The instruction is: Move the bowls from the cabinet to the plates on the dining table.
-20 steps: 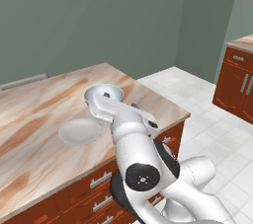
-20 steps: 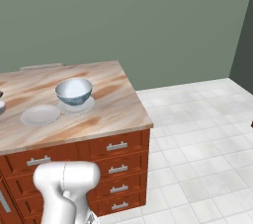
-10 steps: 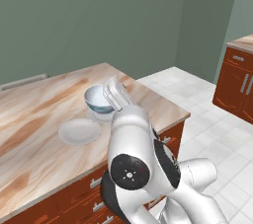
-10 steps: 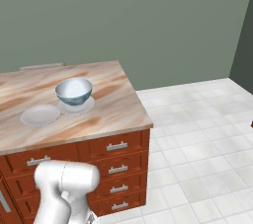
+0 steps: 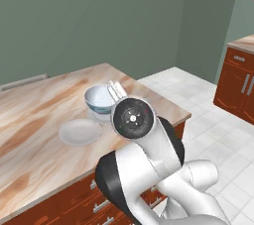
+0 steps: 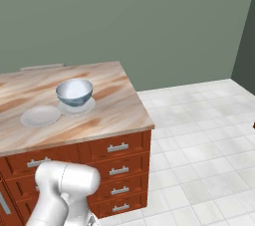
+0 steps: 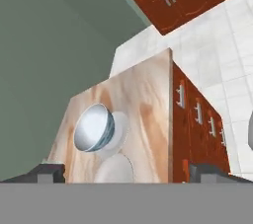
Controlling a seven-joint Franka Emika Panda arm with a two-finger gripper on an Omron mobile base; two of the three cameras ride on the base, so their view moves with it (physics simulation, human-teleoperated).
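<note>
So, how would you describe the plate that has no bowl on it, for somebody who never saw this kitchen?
Find the long marble-look table with red-brown drawers. Two pale round plates lie side by side on it. The empty plate is the bare one, beside the plate carrying the grey-blue bowl.

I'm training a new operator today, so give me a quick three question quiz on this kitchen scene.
1. True or false: the bowl sits on a plate.
2. How many plates are on the table?
3. The gripper is: A open and empty, B shut on the bowl, C shut on a plate.

Key: 1 true. 2 two, one under the bowl and an empty plate beside it. 3 A.
</note>
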